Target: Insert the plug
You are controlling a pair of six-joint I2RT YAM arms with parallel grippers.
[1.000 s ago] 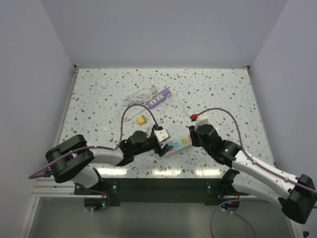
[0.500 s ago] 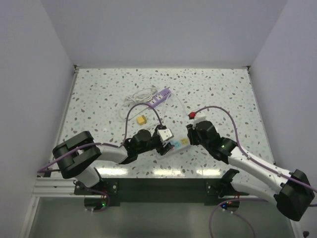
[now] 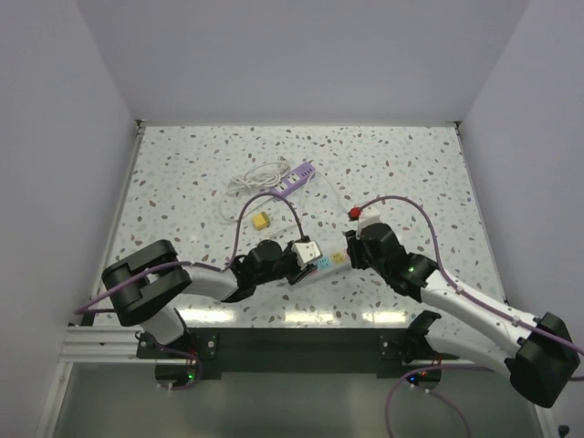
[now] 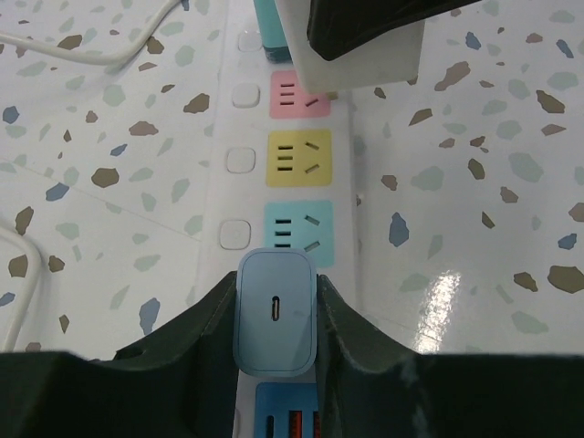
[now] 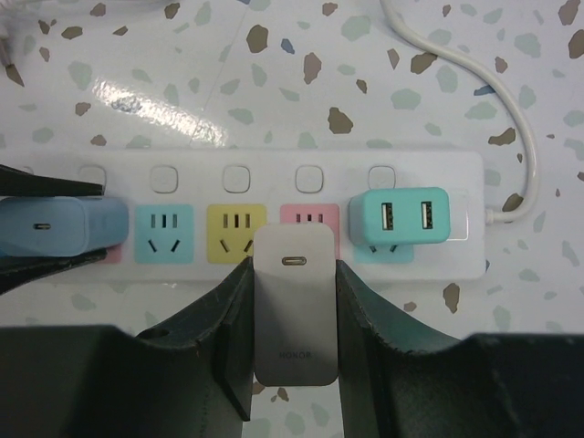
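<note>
Lab booth: plain walls (image 3: 292, 55), speckled table (image 3: 182, 164)

Speckled table (image 3: 182, 164) carries power strip (image 3: 334, 260), cable (image 3: 255, 175), yellow block (image 3: 261, 221).

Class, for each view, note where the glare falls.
Top external: glare streaks along the near edge of the table. Left wrist: a bright patch right of the strip. Right wrist: a bright patch above the strip, left of centre.
</note>
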